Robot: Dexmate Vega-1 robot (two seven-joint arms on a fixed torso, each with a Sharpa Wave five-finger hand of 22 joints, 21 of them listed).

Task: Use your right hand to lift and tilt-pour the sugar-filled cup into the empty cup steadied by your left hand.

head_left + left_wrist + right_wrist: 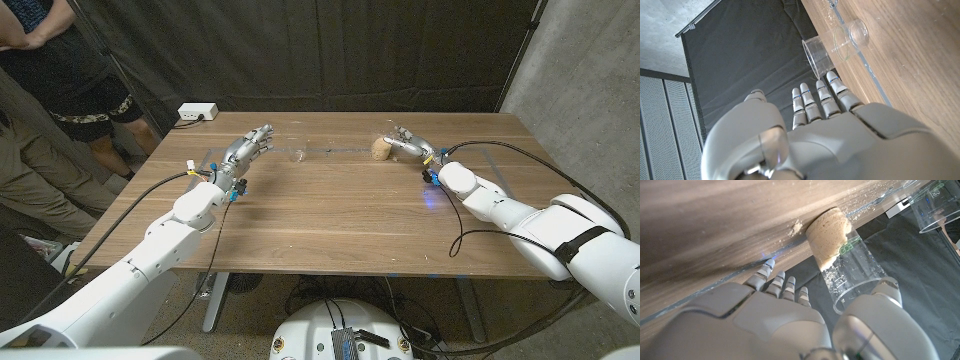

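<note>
We are reaching our right hand [410,146] around the sugar-filled cup [840,255], standing far on the table [330,215], fingers spread wide and starting to close on it. Our left hand [245,150] is waiting with straight, parted fingers just beside the empty cup [819,55], holding nothing.

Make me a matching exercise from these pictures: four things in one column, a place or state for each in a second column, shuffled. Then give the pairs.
Things
1. sugar cup
2. empty cup
3. left hand
4. power strip

Places or states
A. white, at the table's far left corner
B. clear, nothing in it, just ahead of the left fingertips
C. open, holding nothing, near the empty cup
D. holds tan sugar, right hand beside it

Pairs: 1-D, 2-B, 3-C, 4-A
</note>
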